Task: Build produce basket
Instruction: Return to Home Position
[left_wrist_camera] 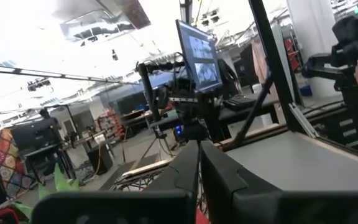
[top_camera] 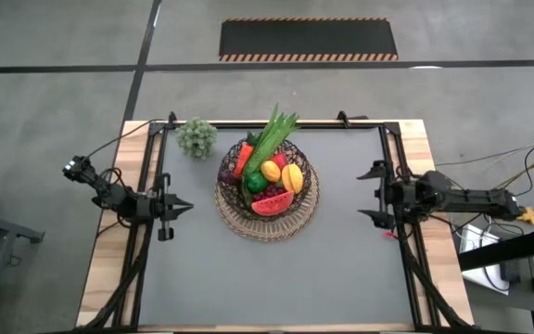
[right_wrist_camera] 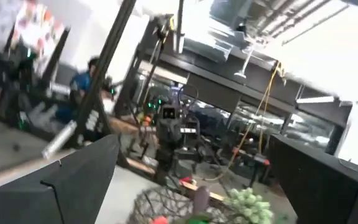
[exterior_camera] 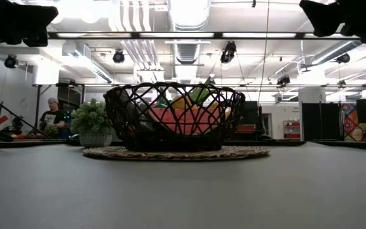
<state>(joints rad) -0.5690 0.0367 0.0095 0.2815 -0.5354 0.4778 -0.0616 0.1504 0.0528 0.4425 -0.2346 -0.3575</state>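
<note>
The dark wire-weave basket (top_camera: 267,190) stands at the table's middle on its flat tan wicker ring (exterior_camera: 175,152). The produce lies piled inside it: a watermelon slice (top_camera: 273,203), a yellow fruit (top_camera: 292,177), a carrot (top_camera: 243,160), and long green leaves (top_camera: 272,133) that stick out over the far rim. My left gripper (top_camera: 185,207) hangs shut above the table's left side, pointing at the basket and well short of it. My right gripper (top_camera: 367,194) hangs open at the right side, also facing the basket (right_wrist_camera: 166,208), with nothing between its fingers.
A pale green bushy clump in a pot (top_camera: 197,137) stands at the far left beside the basket. Black frame rails (top_camera: 392,158) run along the table's edges. A person (exterior_camera: 53,114) sits in the room beyond. Bare grey tabletop lies in front of the basket.
</note>
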